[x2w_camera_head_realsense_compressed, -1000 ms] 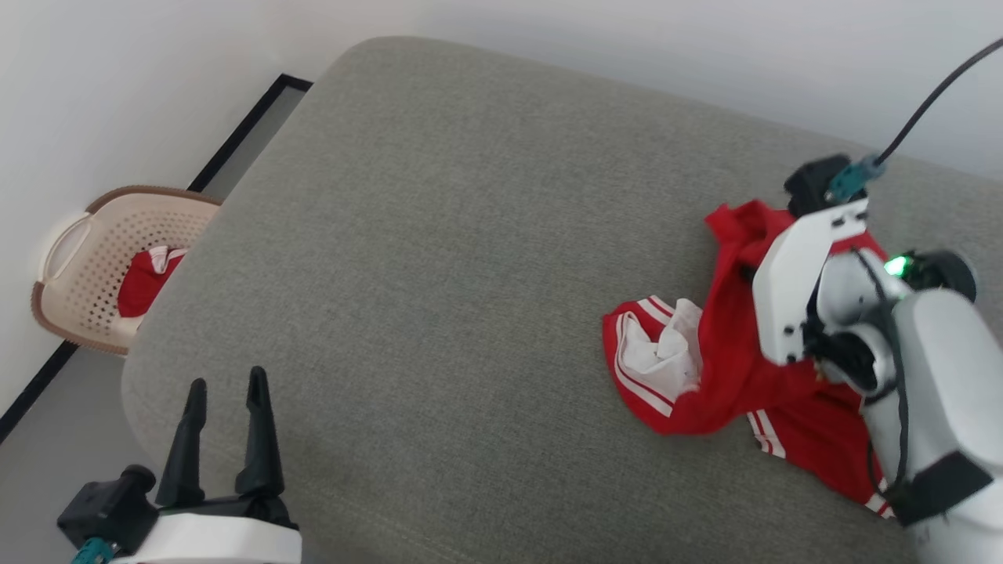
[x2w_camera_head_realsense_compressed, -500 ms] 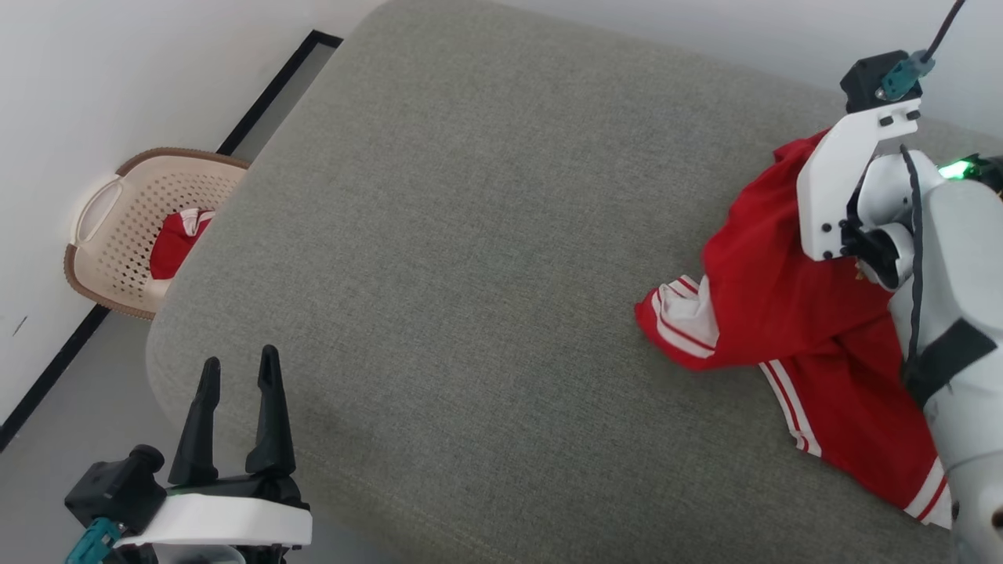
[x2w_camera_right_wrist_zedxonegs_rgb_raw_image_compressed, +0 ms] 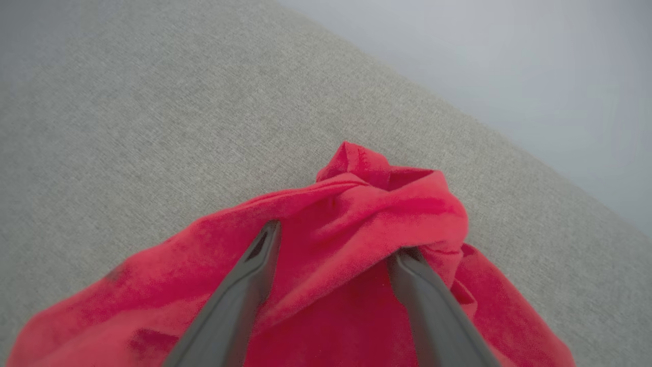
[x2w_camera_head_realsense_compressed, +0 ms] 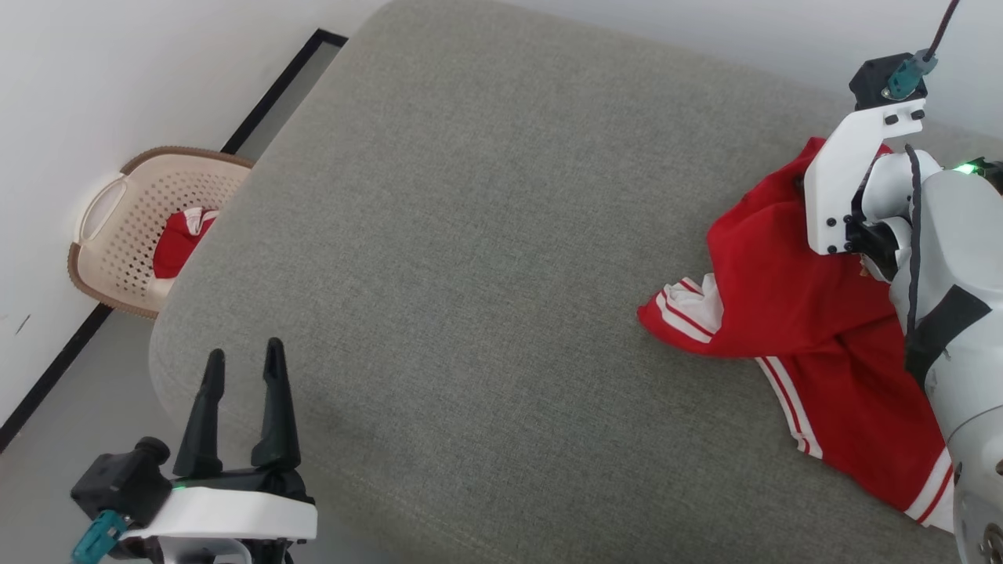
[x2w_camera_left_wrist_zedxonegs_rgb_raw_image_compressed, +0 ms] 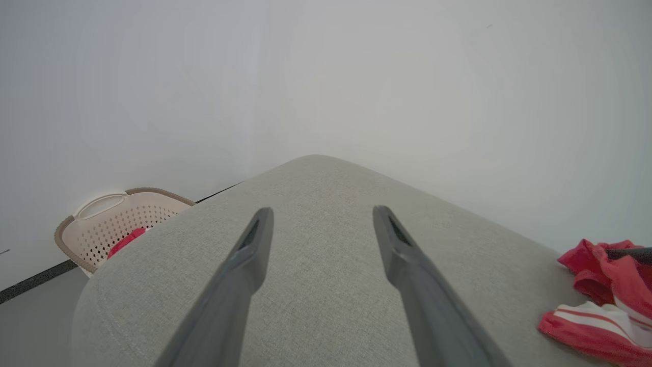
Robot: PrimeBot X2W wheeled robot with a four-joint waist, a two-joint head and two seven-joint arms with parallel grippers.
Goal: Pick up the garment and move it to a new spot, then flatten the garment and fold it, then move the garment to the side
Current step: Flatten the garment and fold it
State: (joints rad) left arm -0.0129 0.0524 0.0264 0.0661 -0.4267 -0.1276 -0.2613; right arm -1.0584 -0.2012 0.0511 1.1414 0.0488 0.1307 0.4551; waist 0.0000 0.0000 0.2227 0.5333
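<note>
The garment, red with white striped trim, lies crumpled at the right side of the grey cushion. My right arm's white wrist plate hangs over its upper part. In the right wrist view my right gripper is open, fingers spread wide, and a bunched fold of the garment drapes over and between the fingertips. My left gripper stands open with nothing in it at the cushion's near left edge. In the left wrist view the left gripper points across the cushion, and the garment lies far right.
A beige perforated basket stands on the floor left of the cushion, with a red and white cloth in it. A white wall runs behind the cushion. A black cable rises from the right wrist.
The camera has shifted. The right arm has drawn the garment's upper part up and toward the far right, stretching it out; since half a second ago the raised fabric has sagged a little.
</note>
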